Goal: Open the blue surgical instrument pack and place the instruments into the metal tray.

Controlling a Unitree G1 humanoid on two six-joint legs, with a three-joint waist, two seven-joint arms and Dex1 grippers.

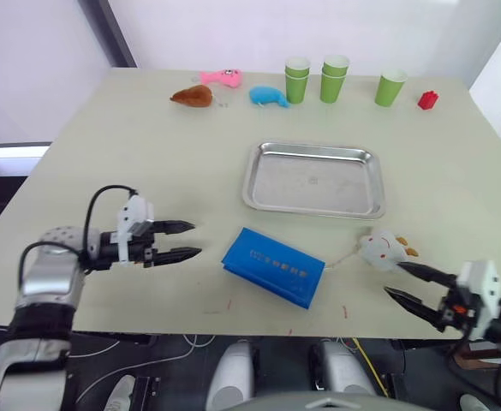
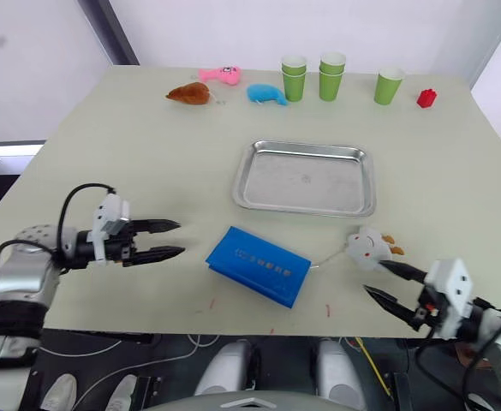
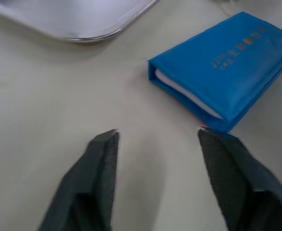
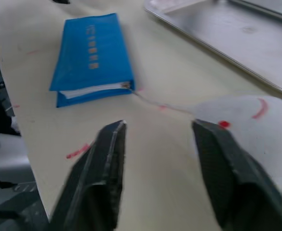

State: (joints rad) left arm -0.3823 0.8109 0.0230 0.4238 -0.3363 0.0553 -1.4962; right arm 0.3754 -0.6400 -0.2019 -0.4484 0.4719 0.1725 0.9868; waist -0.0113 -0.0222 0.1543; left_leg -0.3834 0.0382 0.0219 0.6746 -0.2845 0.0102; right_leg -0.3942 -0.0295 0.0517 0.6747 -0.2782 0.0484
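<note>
Blue surgical instrument pack [image 1: 273,266] lies closed and flat on the desk [image 1: 104,154], near edge, centre, just on the near side of the metal tray [image 1: 313,179], a strip of desk between them. Tray looks bare, instruments not out yet. Pack is soft fabric, book-like, pale lining showing at the open edge in the wrist views; judge it light and floppy, likely to slide on the smooth desk if you push it from one side only. The cover will probably lift without the body unless you pin the other half. Best bet: take the top flap at its free edge, where the lining shows, and hold down the spine side with the other claw. Metal tools inside may shift or spill when it opens, so go slow.

Left claw [image 1: 188,240] sits low over the desk to the left of the pack, fingers apart and pointing right at it, forearm roughly level, not touching anything. Right claw [image 1: 406,280] is at the near right, fingers apart, aimed inward and far-left, empty. A white plush toy [image 1: 382,249] lies just beside its tips, between it and the tray's near right corner, so watch that you don't snag it

Cups [image 1: 335,77] and small toys along the far edge are well apart from the work
</note>
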